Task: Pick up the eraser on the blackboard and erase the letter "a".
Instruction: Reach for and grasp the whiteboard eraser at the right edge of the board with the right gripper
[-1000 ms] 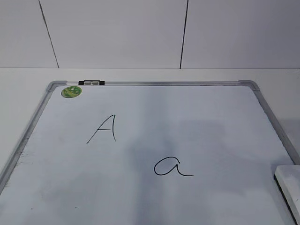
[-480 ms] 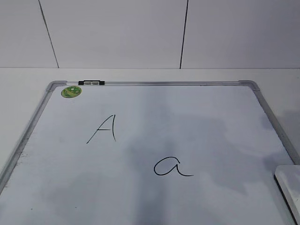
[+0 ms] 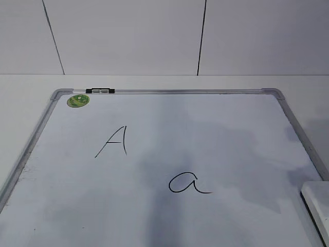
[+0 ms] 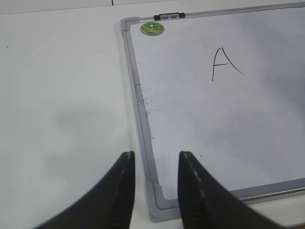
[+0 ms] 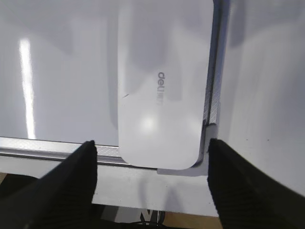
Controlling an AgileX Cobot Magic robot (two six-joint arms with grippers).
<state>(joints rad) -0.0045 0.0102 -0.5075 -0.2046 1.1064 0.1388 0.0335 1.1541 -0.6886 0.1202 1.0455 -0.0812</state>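
The eraser [image 5: 162, 90] lay in the blackboard's [image 3: 288, 116] near right corner, untouched. The right gripper [image 5: 151, 179] hovered over it, jaws spread wide, reaching to grasp. Next: lower, close. Letter "a" [image 3: 189, 183] remained unerased.

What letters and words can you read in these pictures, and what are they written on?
"A": black capital letter handwritten on the blackboard, left of the middle.
"a": black cursive letter "a" handwritten on the same board, nearer the camera and further right.
"deli": grey logo on the white eraser, followed by small characters too blurred to read.
Round green sticker in the board's corner: print too small to read.
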